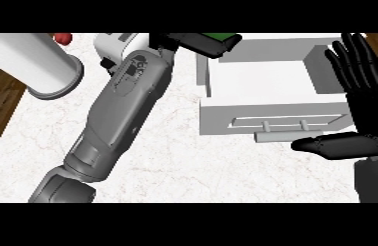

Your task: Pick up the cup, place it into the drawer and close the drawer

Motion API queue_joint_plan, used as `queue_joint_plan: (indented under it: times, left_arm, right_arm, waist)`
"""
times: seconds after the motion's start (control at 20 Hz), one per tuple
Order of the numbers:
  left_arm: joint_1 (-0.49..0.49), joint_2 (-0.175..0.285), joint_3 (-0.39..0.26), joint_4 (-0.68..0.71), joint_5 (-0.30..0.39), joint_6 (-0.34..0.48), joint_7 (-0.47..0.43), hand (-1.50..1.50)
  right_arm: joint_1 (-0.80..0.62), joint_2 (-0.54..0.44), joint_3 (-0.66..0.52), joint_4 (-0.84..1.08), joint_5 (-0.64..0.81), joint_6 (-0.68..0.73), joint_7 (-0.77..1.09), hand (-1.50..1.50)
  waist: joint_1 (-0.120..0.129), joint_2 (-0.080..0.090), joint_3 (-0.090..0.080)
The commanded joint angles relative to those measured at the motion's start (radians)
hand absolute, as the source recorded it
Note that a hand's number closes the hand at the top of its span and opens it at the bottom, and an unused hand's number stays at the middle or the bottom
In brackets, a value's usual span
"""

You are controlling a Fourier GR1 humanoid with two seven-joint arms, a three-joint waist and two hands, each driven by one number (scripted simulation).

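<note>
Left forearm runs diagonally across the counter, from near-left up to the far-left corner of the open drawer. The white cylinder stands far-left beside that arm, so you could clip it on a swing. Right hand rests at the right edge, fingers spread and upright. Left hand is curled round the green cup, which looks to be over the far-left rim rather than the cavity. Release there and it may catch the wall or tip outside.
</note>
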State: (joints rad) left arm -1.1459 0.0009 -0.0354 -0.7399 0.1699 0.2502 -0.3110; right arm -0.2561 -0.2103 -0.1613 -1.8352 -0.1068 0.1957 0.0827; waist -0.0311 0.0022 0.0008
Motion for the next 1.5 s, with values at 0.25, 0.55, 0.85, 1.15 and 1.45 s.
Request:
queue_joint_plan:
  times: [0.25,0.55,0.85,1.15,1.45]
  left_arm:
    - [-0.180,-0.001,-0.109,0.333,0.072,0.118,0.043,1.50]
    - [-0.189,-0.001,-0.213,0.428,0.104,0.020,0.101,1.50]
    - [-0.156,-0.001,-0.299,0.462,0.119,0.019,0.098,1.50]
    - [-0.125,-0.001,-0.274,0.420,0.224,0.010,0.037,-1.50]
    - [-0.098,-0.001,-0.246,0.333,0.344,-0.056,-0.087,-1.50]
  right_arm:
    - [-0.072,0.017,0.032,0.060,0.009,0.004,-0.025,-1.50]
    - [-0.103,-0.011,0.017,0.049,-0.022,0.030,-0.006,-1.50]
    - [-0.117,0.004,0.044,0.067,-0.029,0.047,-0.014,-1.50]
    - [-0.162,0.041,0.109,0.049,-0.081,0.089,0.013,-1.50]
    - [-0.161,0.034,0.218,0.063,-0.208,0.285,0.008,1.50]
  waist:
    - [-0.055,0.023,0.001]
    - [-0.104,0.031,0.001]
    - [-0.159,0.045,0.002]
    - [-0.184,0.053,-0.001]
    - [-0.166,0.051,-0.001]
